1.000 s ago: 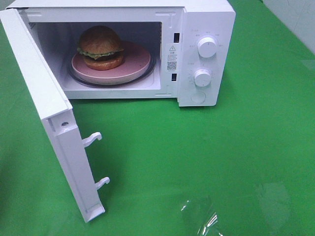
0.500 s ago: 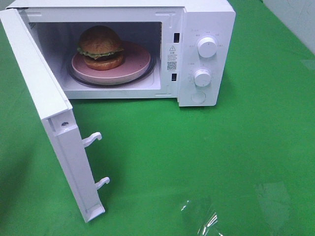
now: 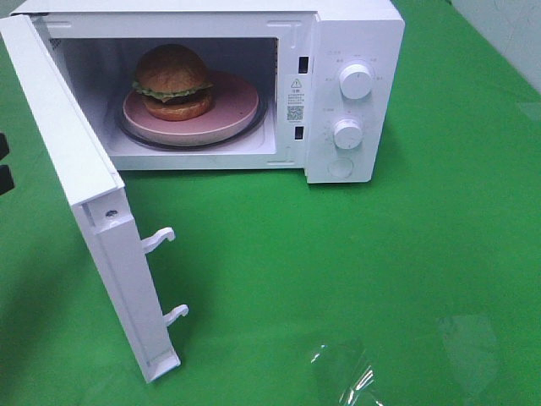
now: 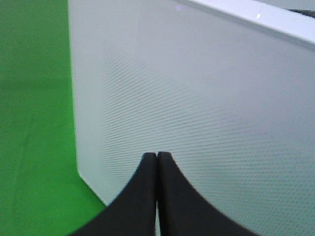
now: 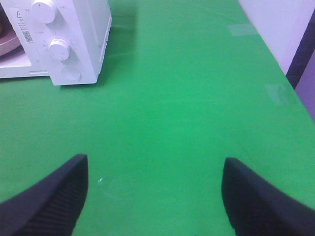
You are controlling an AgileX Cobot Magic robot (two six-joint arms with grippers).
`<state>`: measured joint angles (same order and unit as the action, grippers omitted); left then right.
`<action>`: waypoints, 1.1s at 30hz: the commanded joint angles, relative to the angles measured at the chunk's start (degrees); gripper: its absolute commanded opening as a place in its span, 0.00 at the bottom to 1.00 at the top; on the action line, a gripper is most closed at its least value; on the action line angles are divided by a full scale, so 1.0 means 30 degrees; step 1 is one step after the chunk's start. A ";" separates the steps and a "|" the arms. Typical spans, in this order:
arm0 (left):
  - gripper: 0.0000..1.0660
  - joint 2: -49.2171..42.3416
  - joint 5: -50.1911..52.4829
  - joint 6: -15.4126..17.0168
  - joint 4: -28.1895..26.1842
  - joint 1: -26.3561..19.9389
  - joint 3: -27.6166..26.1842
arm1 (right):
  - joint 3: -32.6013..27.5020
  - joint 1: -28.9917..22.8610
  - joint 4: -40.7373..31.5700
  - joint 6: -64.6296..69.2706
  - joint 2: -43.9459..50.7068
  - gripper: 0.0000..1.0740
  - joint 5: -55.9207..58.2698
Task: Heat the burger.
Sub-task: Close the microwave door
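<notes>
The burger [image 3: 172, 81] sits on a pink plate [image 3: 235, 105] on the glass turntable inside the white microwave [image 3: 355, 25]. The microwave door [image 3: 84, 194] stands wide open, swung out to the left. My left gripper [image 3: 3, 165] just shows at the left edge of the high view, on the outer side of the door. In the left wrist view it [image 4: 156, 155] is shut and empty, with its tips very close to the door's dotted outer face [image 4: 197, 98]. My right gripper [image 5: 155, 196] is open and empty, low over the green cloth, away from the microwave [image 5: 74, 39].
Two knobs [image 3: 356, 81] [image 3: 347, 134] and a round button [image 3: 341, 167] are on the microwave's right panel. Two latch hooks [image 3: 161, 239] stick out of the door's edge. A shiny patch [image 3: 347, 372] lies on the green cloth at the front. The table's right edge [image 5: 290, 83] is near.
My left gripper has come into the high view at the left edge, beside the door's outer side. The door, burger and plate have not moved.
</notes>
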<state>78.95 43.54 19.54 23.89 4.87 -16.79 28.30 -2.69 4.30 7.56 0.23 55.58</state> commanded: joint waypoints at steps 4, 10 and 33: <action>0.00 0.1662 0.0497 -0.1642 -0.2617 0.2387 -0.1070 | -0.0095 0.0153 -0.0038 -0.0229 0.0497 0.68 -0.0172; 0.00 0.2636 0.0477 -0.2368 -0.3266 0.3858 -0.1872 | -0.0095 0.0153 -0.0038 -0.0229 0.0497 0.68 -0.0172; 0.00 0.7850 0.0019 -0.3247 -0.7277 0.8098 -0.8098 | -0.0095 0.0153 -0.0038 -0.0229 0.0497 0.68 -0.0172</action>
<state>102.62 43.26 10.14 2.75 28.82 -40.68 28.30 -2.69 4.30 7.56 0.23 55.58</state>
